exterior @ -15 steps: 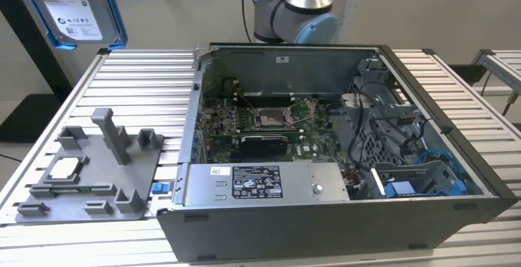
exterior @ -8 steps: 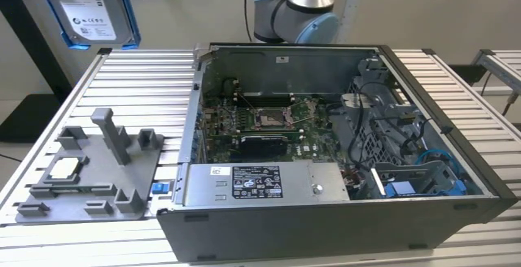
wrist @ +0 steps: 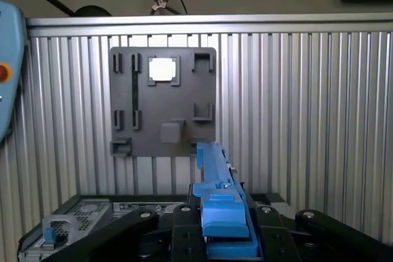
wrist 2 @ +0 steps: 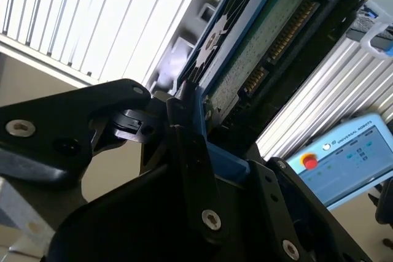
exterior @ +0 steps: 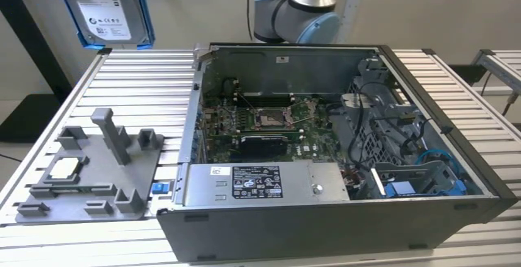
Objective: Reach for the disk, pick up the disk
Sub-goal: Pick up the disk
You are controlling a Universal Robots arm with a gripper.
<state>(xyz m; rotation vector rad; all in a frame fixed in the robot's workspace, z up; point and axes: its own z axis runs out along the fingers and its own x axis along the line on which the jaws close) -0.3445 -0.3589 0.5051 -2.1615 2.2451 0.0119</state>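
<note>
Gripper (wrist: 224, 213) is clamped on the disk (wrist: 218, 176). In the first wrist view its black fingers (wrist: 184, 216) press both sides of the blue bracket, w/ the drive edge-on btw them and sticking out past the tips. Second wrist view has the same grip (wrist 2: 196, 145): a finger against the blue frame, the disk's (wrist 2: 264, 41) circuit-board side and connector pins in sight.

Ext. view: disk (exterior: 106, 5) hangs upright in the air at the view's upper left, white label facing the camera, clear of the slatted aluminium table (exterior: 138, 96). Below it on the table sits the grey fixture plate (exterior: 89, 169) w/ a small square silver chip (exterior: 65, 168) in one slot. Open PC case (exterior: 326, 157) is on the ext. view's right of the plate, well apart from the disk. Arm base (exterior: 297, 11) stands behind the case.
</note>
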